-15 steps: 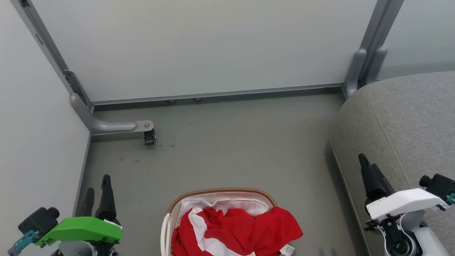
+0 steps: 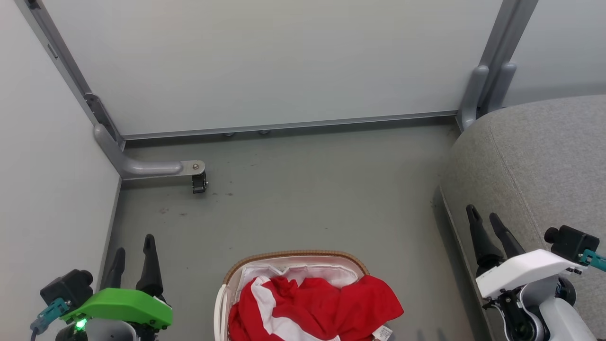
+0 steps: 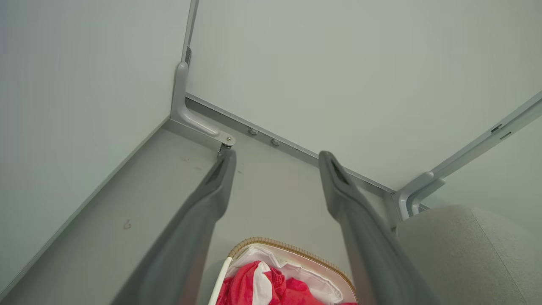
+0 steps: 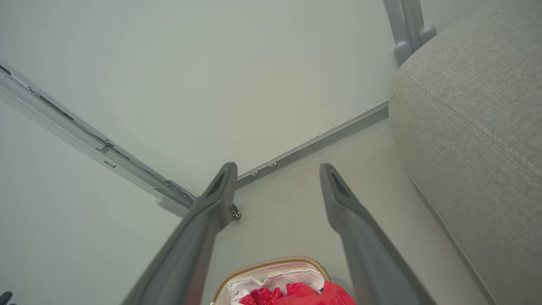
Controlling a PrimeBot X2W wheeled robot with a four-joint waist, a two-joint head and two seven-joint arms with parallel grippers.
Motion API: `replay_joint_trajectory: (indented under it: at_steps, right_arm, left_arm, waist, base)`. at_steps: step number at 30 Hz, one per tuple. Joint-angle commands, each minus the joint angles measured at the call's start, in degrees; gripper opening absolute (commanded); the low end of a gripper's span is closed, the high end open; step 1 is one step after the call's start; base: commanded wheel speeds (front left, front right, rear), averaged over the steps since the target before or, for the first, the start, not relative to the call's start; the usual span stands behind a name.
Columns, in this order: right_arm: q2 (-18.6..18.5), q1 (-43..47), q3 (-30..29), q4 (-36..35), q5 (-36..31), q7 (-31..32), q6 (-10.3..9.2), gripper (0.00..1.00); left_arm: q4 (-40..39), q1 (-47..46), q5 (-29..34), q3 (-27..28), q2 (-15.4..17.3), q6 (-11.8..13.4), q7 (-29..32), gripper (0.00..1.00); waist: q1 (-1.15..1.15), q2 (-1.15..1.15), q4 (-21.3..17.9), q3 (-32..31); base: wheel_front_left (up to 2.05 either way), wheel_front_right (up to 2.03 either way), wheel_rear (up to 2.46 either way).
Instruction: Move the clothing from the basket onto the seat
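The clothing (image 2: 322,303), red fabric with a broad white stripe and a small white tag, is heaped in the basket (image 2: 293,254) at the bottom middle of the head view. The basket shows its brown woven rim and white liner. The light grey seat (image 2: 544,156) stands to its right. My left gripper (image 2: 134,247) is open at the lower left, apart from the basket. My right gripper (image 2: 483,215) is open beside the seat's front edge. Both wrist views look out between spread fingers at the floor and partitions, with the clothing (image 3: 254,284) (image 4: 296,294) and the basket (image 3: 292,250) (image 4: 275,260) at the bottom edge and the seat (image 3: 465,245) (image 4: 474,106) at the right.
Pale partition panels (image 2: 265,61) with grey metal frames close off the back and the left side. A frame foot with a small black caster (image 2: 199,182) stands on the grey floor (image 2: 307,189) at the back left.
My left gripper has shifted a little to the right and my right gripper a little to the left, both toward the basket. The right gripper's two fingers now show apart.
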Motion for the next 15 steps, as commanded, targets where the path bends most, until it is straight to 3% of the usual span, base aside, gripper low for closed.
replay_joint_trajectory:
  at_steps: [1,15]
  right_arm:
    - [-0.8,-1.2,0.3,-0.2,-2.0,-0.7,0.03,1.00]
    - [-1.3,-1.1,0.7,0.2,-11.0,-2.9,0.02,1.00]
  left_arm:
    - [-0.5,-1.1,2.3,-0.4,1.0,0.3,-0.6,1.00]
    - [-1.4,-0.3,10.6,-2.8,1.9,2.1,-2.8,1.00]
  waist:
    - [-0.01,0.00,0.0,0.0]
    - [-0.01,0.00,0.0,0.0]
  base:
    - [0.00,0.00,0.00]
    - [0.00,0.00,0.00]
